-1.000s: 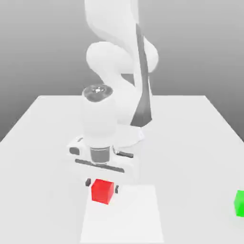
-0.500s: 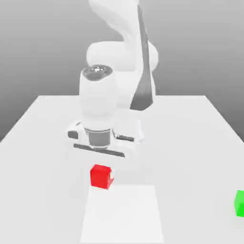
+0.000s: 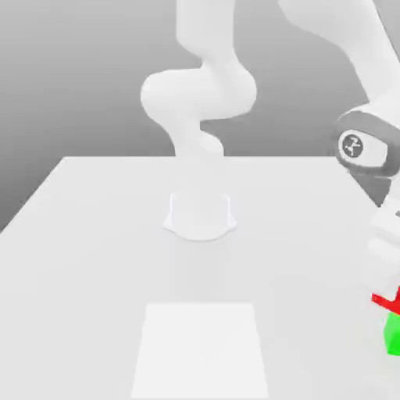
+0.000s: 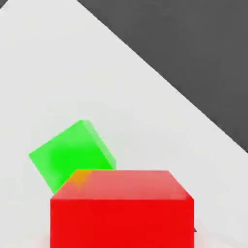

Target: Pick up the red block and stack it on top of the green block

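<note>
The red block (image 3: 386, 301) hangs in the air at the far edge of the exterior view's right, just above the green block (image 3: 393, 334), which rests on the table. My gripper (image 3: 390, 297) is shut on the red block, and its white hand rises above it, partly cut off by the picture's edge. In the hand view the red block (image 4: 121, 208) is large and close. The green block (image 4: 72, 155) lies beyond it on the white surface, turned at an angle and partly covered by the red one.
The white table (image 3: 94, 258) carries the arm's round base (image 3: 200, 215) at its middle and a lighter square patch (image 3: 201, 348) near the front. In the hand view the table's edge (image 4: 160, 77) runs close past the green block.
The arm has swung from the table's middle to the exterior view's right, carrying the red block off the table to just above the green block. The green block has not moved.
</note>
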